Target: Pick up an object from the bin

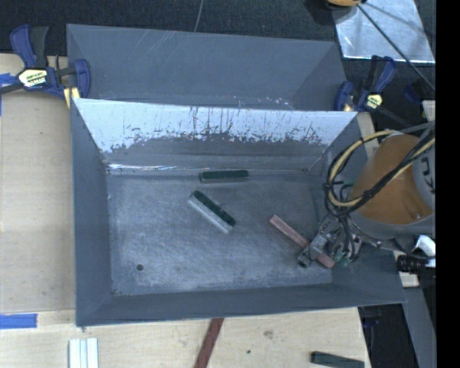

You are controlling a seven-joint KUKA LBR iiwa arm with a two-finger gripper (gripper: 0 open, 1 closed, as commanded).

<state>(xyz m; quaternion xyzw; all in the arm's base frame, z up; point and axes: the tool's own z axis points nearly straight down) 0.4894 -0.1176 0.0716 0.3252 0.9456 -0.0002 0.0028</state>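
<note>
**Gripper (320,250) at the lower-right end of the brown stick (286,230)**

Low in the right front corner of the bin (215,301), over that end of the stick. Lying aslant, long axis up-left toward the bin's middle, away from the wrist. Spread or pressed together: cannot tell. Well apart from the grey-green block (212,210).

Grey metal bin (92,228): left half of floor open, wide pass along near edge. Obstacles: dark green flat bar (224,175) by far wall, grey-green oblong block (212,210) mid-floor, slim brown stick (289,233) twd near-right corner, gripper (317,253) crowding that corner.
</note>
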